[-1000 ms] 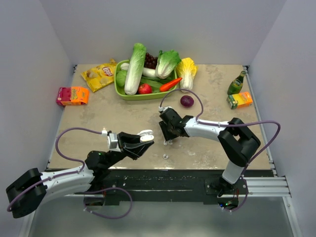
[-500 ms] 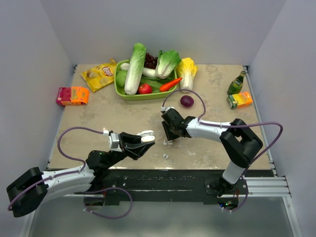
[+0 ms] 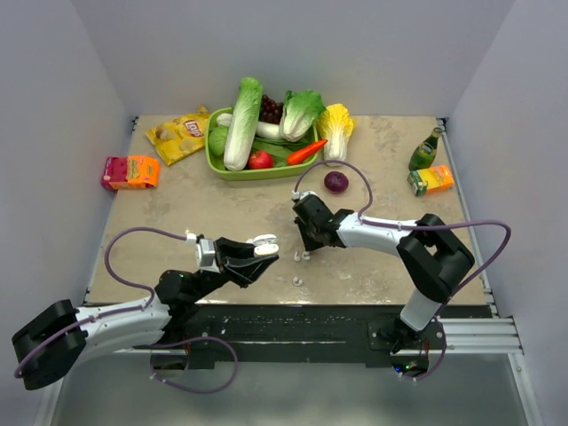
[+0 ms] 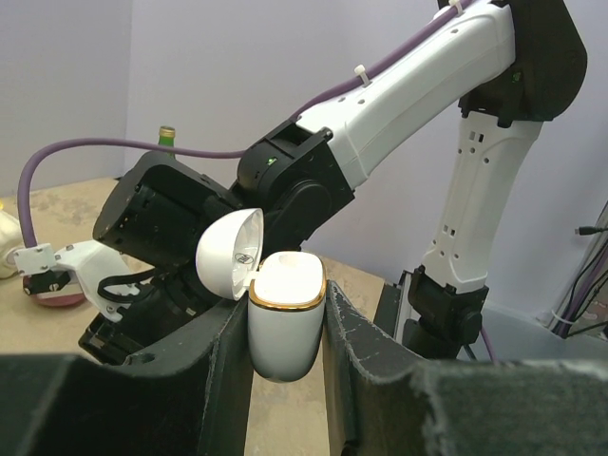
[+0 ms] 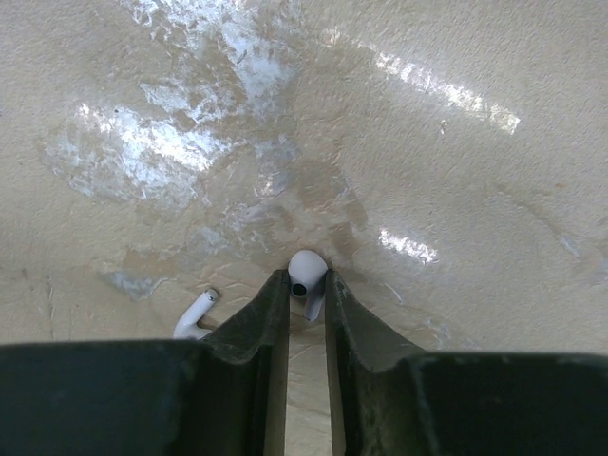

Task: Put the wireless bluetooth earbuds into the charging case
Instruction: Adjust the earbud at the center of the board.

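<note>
Left tool (image 4: 285, 309) grips the white case (image 4: 282, 332) upright with its lid open, over the surface's (image 3: 231, 213) near edge, left of centre. Right tool (image 5: 306, 285), narrowed, pinches one earbud (image 5: 306, 269) on the surface mid-width, nearer the near edge. Another earbud (image 5: 194, 314) lies just beside it, and a third closer to the near edge.

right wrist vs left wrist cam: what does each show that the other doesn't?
Right wrist only: one earbud pinched at the right hand's fingertips, and a second earbud lying on the table just left of them.
Left wrist only: the case, lid open, clamped in the left hand; the right arm beyond it; a bottle top far back.
Both: the tan table.
</note>
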